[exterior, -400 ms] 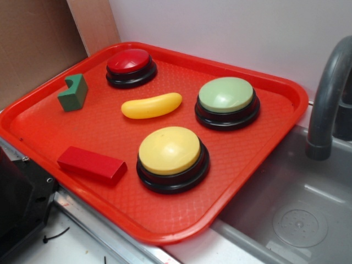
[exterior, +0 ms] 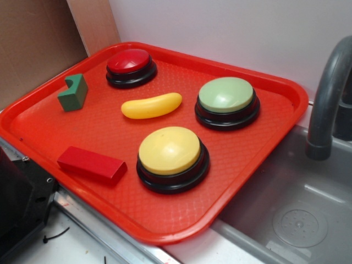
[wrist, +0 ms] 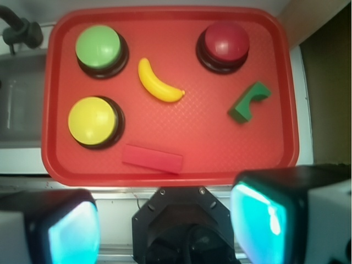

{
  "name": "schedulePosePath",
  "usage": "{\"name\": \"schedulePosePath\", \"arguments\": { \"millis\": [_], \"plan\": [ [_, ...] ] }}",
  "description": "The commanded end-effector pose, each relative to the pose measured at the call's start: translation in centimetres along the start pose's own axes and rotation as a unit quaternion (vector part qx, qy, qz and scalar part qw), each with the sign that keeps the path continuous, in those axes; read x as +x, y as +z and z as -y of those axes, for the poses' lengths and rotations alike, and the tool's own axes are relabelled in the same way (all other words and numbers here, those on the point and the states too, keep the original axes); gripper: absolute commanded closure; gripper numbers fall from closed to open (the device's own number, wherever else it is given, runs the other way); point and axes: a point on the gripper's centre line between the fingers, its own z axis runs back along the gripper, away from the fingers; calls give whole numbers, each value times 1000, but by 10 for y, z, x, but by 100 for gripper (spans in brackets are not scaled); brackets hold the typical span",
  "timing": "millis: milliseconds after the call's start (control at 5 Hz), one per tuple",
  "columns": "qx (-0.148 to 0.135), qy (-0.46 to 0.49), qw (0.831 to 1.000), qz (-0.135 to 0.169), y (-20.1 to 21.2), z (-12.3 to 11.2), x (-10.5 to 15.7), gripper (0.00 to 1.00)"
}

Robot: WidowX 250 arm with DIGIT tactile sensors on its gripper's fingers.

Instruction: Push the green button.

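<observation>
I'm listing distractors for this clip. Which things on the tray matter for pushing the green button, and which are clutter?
Needed:
green button
tool, open

Clutter:
yellow button
red button
banana
green block
red block

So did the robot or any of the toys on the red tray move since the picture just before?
Nothing visibly changed. The round pale green button sits unpressed on the red plastic tray, and no gripper shows in the exterior view.

A toy-kitchen test setup: grey sink [exterior: 297, 214] and faucet [exterior: 328, 99] beside a red tray [exterior: 165, 225] of toys.
</observation>
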Motion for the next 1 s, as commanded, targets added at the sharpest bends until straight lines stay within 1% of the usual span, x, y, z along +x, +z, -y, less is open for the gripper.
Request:
{"name": "schedulePosePath", "arguments": {
  "millis": [0,600,800],
  "plan": [
    [51,-91,990,92,-62,50,92,0],
    [51,-91,990,92,-62,50,92,0],
    [7,-158,982,106,-93,79,131,0]
  ]
}}
